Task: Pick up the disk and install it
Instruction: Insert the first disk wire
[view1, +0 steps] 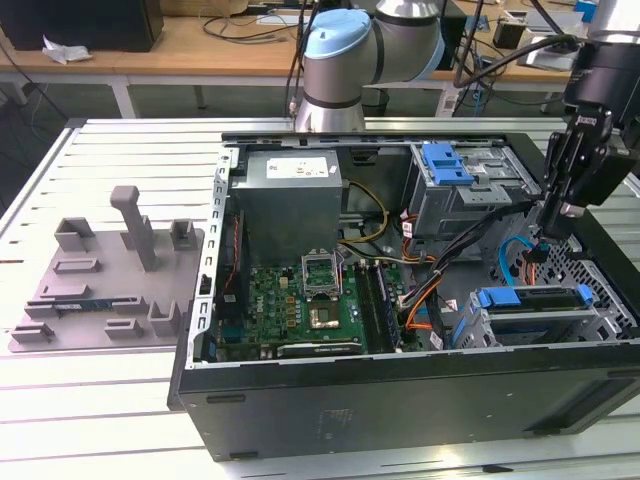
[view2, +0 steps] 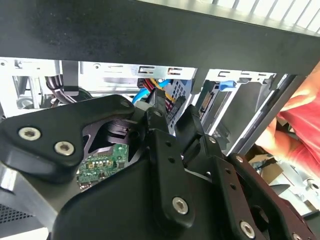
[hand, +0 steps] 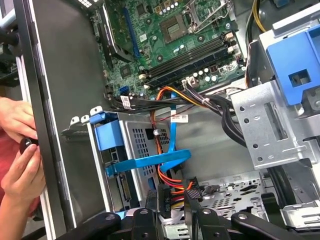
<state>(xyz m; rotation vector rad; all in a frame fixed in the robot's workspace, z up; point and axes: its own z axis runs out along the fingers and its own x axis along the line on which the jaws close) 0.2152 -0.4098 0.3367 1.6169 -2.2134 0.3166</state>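
Note:
The disk (view1: 535, 300) sits in its blue carrier inside the lower grey drive cage (view1: 545, 325), at the exterior view's right end of the open computer case. In the first wrist view the carrier's blue end (hand: 109, 136) shows at the cage mouth, with a blue data cable (hand: 172, 150) and orange-red power wires beside it. My gripper (view1: 558, 222) hangs above that corner of the case, clear of the disk. Its black fingers (hand: 150, 202) stand a little apart in both wrist views, with something most likely held between them (view2: 172, 119).
A blue plastic bracket (view1: 447, 163) lies on the upper drive cage. The motherboard (view1: 310, 300) and power supply (view1: 290, 200) fill the case's left half in the exterior view. A person's hands (hand: 20, 145) rest just outside the case wall. A grey fixture plate (view1: 105, 280) lies at the exterior view's left.

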